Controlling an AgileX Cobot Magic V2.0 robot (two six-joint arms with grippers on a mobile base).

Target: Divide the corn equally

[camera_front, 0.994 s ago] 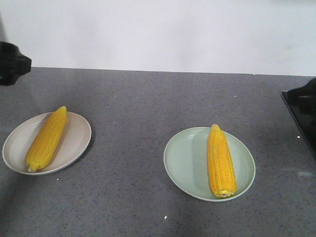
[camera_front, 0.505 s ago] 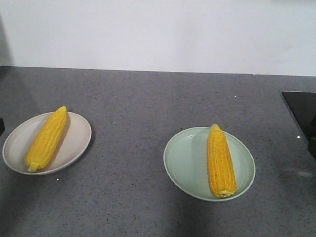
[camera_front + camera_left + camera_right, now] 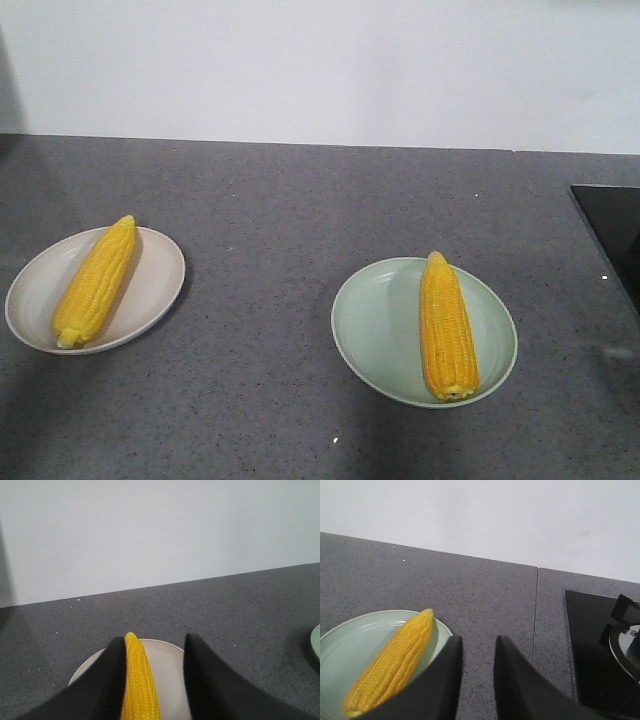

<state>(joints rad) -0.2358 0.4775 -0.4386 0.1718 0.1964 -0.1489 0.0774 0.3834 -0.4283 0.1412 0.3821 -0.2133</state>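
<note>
One corn [image 3: 95, 280] lies on the beige plate [image 3: 150, 290] at the left, its tip pointing away. A second corn [image 3: 447, 325] lies on the pale green plate [image 3: 375, 325] at the right. Neither gripper shows in the front view. In the left wrist view my left gripper [image 3: 155, 639] hangs open above the beige plate [image 3: 170, 665], and the corn [image 3: 139, 680] lies on the plate close to the left finger. My right gripper [image 3: 478, 640] is open over bare counter, just right of the green plate [image 3: 350, 640] and its corn [image 3: 395, 662].
A black cooktop [image 3: 612, 225] sits at the counter's right edge, with a burner [image 3: 626, 647] showing in the right wrist view. A seam [image 3: 535, 615] runs across the grey counter. A white wall stands behind.
Both arms have drawn back out of the front view: the dark shapes at the left and right edges a second ago are gone. The cobs and plates have not moved.
</note>
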